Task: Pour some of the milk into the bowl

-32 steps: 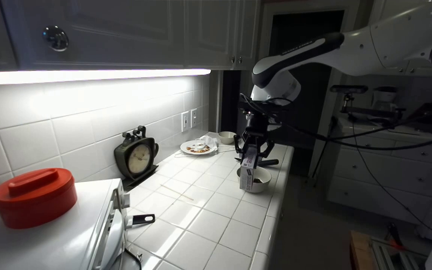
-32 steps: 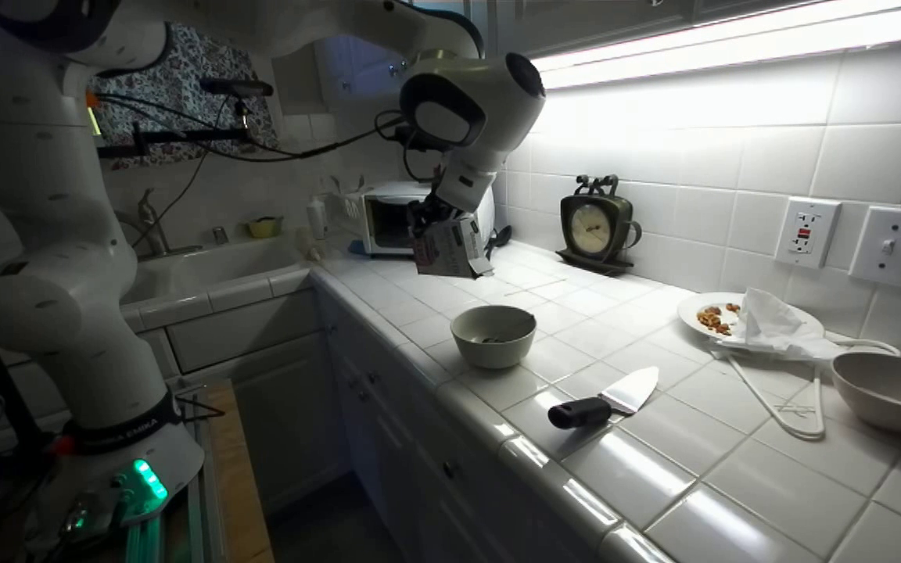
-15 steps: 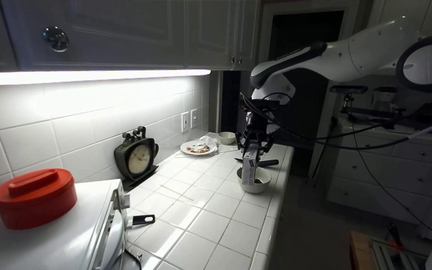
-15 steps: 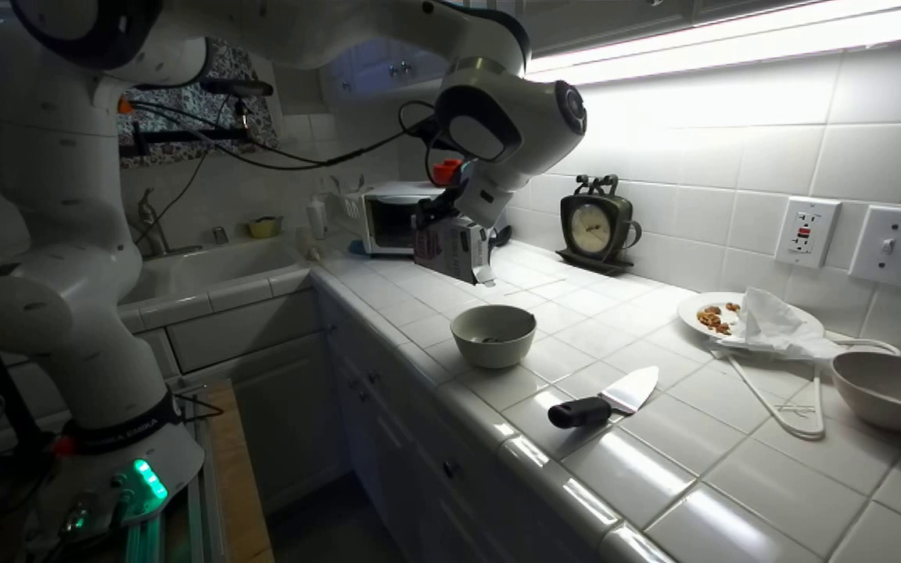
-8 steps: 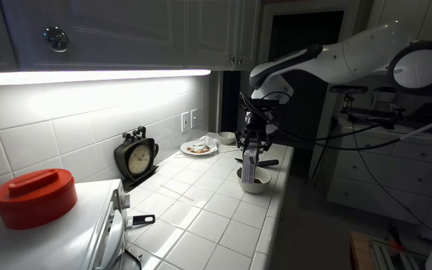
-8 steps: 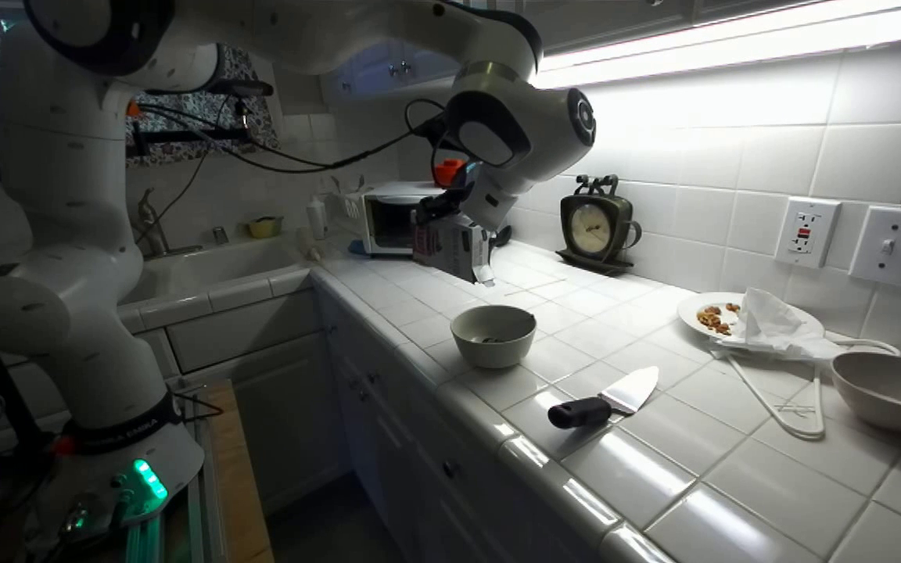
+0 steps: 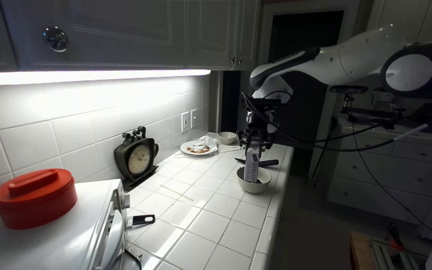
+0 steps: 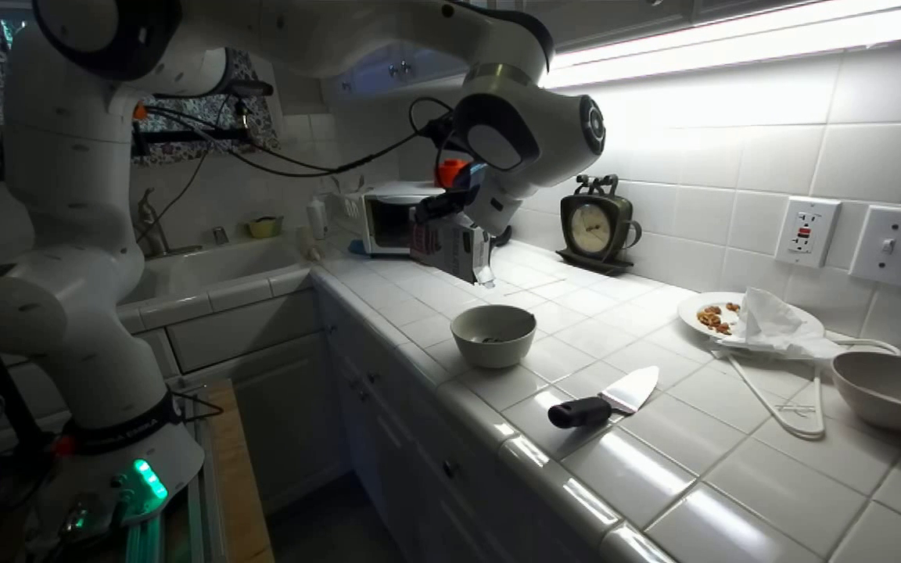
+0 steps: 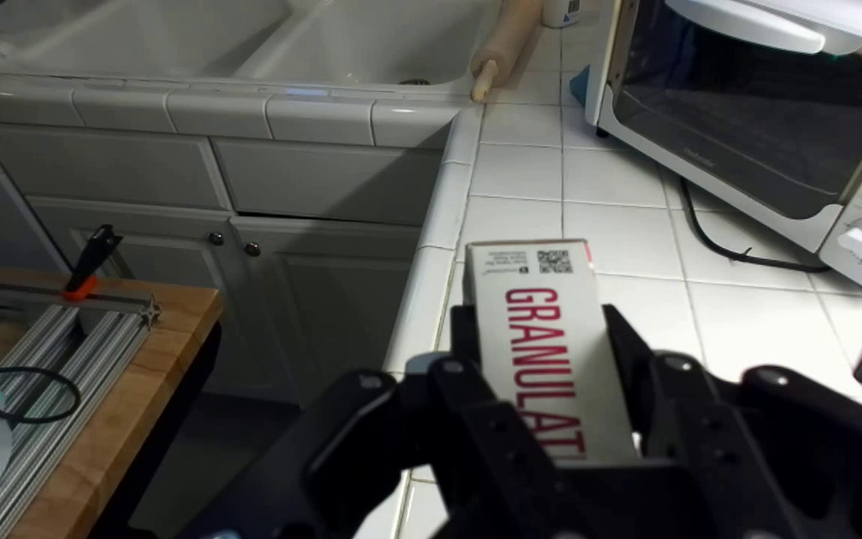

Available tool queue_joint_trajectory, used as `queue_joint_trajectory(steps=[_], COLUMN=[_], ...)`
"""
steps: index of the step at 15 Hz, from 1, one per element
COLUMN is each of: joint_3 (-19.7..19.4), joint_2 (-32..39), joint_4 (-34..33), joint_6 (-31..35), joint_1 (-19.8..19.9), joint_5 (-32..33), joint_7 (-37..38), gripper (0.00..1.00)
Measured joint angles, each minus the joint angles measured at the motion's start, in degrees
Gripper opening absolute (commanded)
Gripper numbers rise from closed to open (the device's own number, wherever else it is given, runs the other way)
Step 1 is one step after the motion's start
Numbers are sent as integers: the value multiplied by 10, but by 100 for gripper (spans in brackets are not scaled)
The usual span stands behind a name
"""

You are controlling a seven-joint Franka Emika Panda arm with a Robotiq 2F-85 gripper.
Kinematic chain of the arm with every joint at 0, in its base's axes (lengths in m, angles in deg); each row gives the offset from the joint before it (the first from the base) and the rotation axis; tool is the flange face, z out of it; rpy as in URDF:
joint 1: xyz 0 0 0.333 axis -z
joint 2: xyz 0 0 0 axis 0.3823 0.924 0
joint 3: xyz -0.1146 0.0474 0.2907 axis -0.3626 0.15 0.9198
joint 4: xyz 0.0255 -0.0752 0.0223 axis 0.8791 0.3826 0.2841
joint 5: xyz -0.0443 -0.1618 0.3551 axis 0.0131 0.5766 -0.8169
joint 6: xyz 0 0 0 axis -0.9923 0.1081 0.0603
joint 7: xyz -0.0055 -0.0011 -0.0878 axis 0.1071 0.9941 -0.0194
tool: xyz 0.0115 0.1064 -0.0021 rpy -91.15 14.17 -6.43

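So, hand point(image 9: 543, 337) gripping tilted carton point(image 8: 449, 249) w/ flap point(image 8: 486, 274) low, nr bowl point(image 8: 493, 354) on ctr point(image 8: 705, 489).

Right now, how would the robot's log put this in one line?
gripper shut on carton | carton tilted, off counter | bowl on counter, dark bits inside | no pour visible

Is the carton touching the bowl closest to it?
No, in an exterior view, counter tiles show between the carton and the bowl.
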Motion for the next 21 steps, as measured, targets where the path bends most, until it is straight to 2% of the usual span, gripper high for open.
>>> queue_joint_trajectory(steps=[7,15,21], joint_3=[-7,-13,-12], joint_2=[18,17,17], joint_4=[-17,-22,-19], joint_6=[-31,82,158], joint_1=[9,-20,-45], joint_5=[-22,23,86], joint_7=[-3,-4,-2], gripper=[16,16,16])
